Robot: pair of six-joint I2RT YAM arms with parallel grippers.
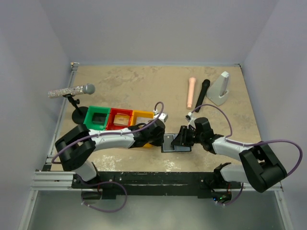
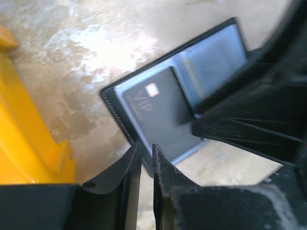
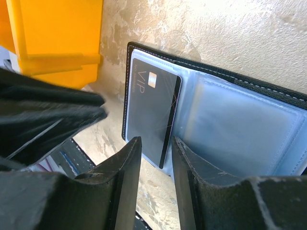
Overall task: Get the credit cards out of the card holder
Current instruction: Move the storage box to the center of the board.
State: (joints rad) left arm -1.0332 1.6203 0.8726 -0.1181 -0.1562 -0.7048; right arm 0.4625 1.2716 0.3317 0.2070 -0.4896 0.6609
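The card holder (image 1: 176, 144) lies open and flat between my two grippers, its pale inner sleeves (image 3: 240, 120) facing up. A dark grey credit card (image 3: 151, 105) marked VIP rests on its left half, also seen as the dark card (image 2: 153, 112) in the left wrist view. My left gripper (image 2: 146, 152) sits at the holder's left edge, its jaws a narrow slit apart with nothing between them. My right gripper (image 3: 154, 146) is open just above the card's lower corner, holding nothing. No other credit card shows.
Joined green (image 1: 98, 117), red (image 1: 120, 118) and yellow bins (image 1: 142, 117) stand just left of the holder; the yellow bin (image 2: 29, 143) is close to my left gripper. A microphone on a stand (image 1: 72, 91), a peach cylinder (image 1: 191, 92), a black cylinder (image 1: 201, 93) and a grey wedge (image 1: 221, 88) sit farther back.
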